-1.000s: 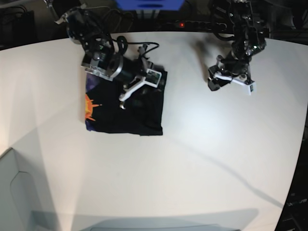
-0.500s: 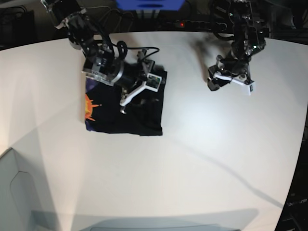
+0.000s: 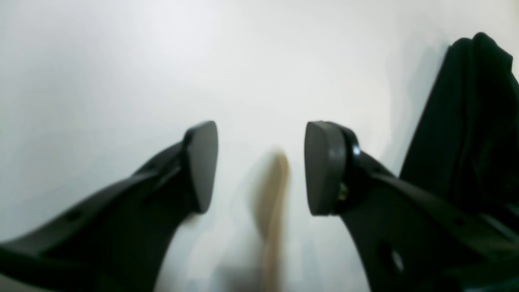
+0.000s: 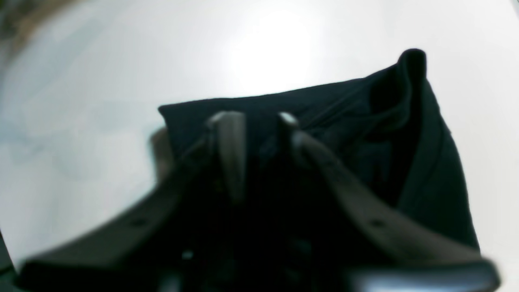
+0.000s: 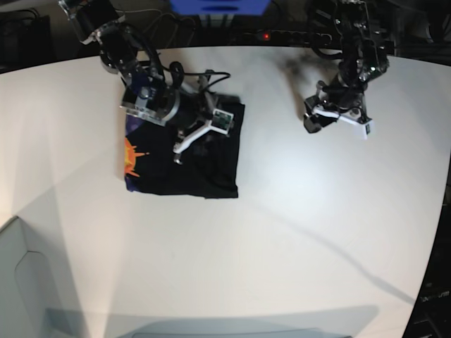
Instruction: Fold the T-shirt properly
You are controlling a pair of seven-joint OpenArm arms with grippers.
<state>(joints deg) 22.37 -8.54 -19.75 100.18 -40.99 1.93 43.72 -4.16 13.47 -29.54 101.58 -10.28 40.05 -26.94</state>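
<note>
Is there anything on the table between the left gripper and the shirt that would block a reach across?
Nothing visible does. The left gripper hangs open over bare white table, and the stretch between it and the folded T-shirt shows only tabletop. The right gripper is already over the shirt.

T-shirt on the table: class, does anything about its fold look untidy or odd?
Mostly neat: the T-shirt lies as a compact rectangle. One far corner stands puckered up instead of lying flat, beside the right gripper, whose jaws stand close together over the cloth.
</note>
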